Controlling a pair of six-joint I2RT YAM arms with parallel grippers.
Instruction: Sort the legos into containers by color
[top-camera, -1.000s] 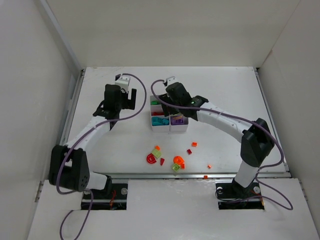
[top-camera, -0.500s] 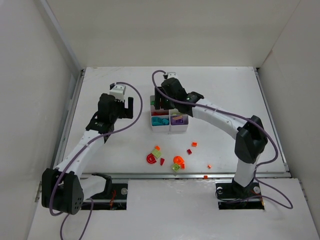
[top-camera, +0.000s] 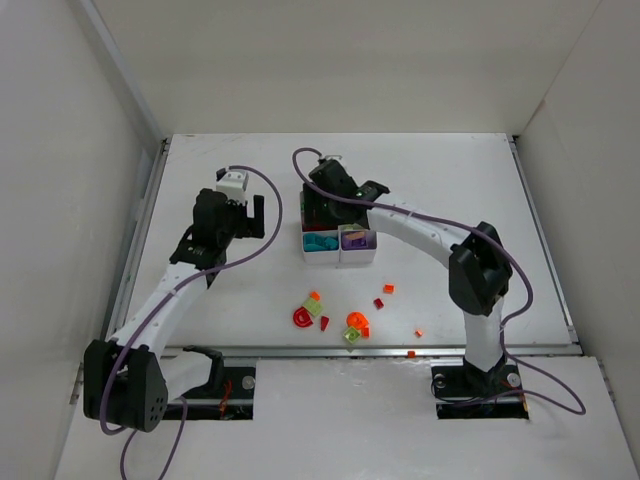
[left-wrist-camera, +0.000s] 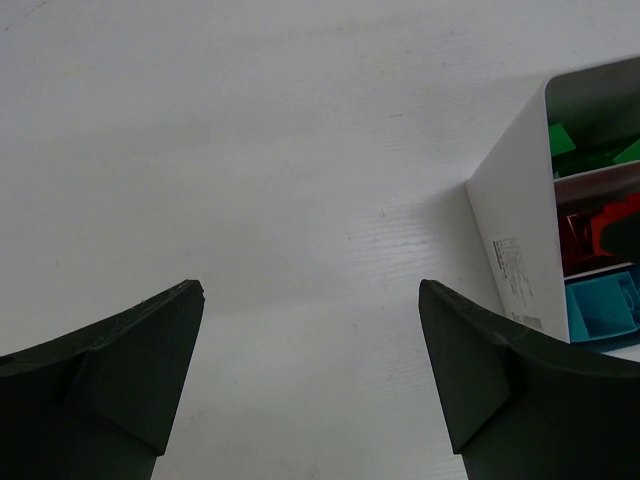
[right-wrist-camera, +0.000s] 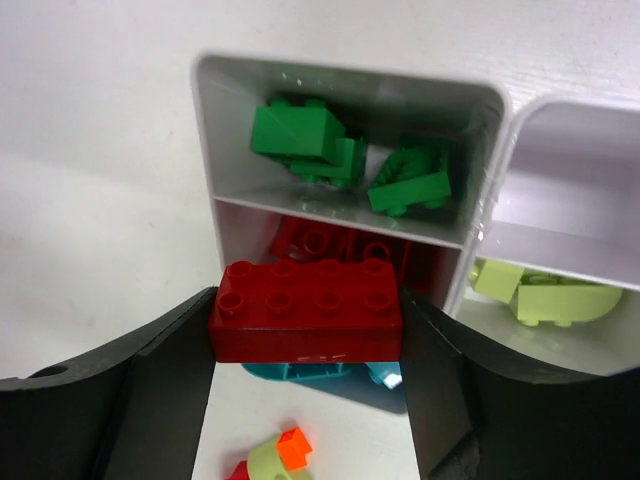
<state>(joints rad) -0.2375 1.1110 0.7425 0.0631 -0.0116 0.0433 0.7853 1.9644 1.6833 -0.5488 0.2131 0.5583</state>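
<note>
My right gripper (right-wrist-camera: 305, 308) is shut on a red two-by-four brick (right-wrist-camera: 305, 325) and holds it just above the left column of the white containers (right-wrist-camera: 480, 120). Behind the brick lie the dark green compartment (right-wrist-camera: 335, 150) and the red compartment (right-wrist-camera: 330, 245); teal pieces (right-wrist-camera: 300, 372) show beneath it. Lime pieces (right-wrist-camera: 545, 298) lie in the right column. In the top view this gripper (top-camera: 323, 203) hangs over the containers (top-camera: 340, 257). To their left my left gripper (top-camera: 250, 215) is open and empty above bare table (left-wrist-camera: 310, 292).
Loose legos lie near the front edge: a red ring (top-camera: 301, 318), orange and lime pieces (top-camera: 314, 302) (top-camera: 356, 324), a small red piece (top-camera: 379, 302) and small orange bits (top-camera: 388, 289) (top-camera: 419, 331). White walls enclose the table.
The right gripper has carried the red brick slightly leftward and down, over the containers' left column. The left gripper has moved slightly toward the front edge and stayed open.
</note>
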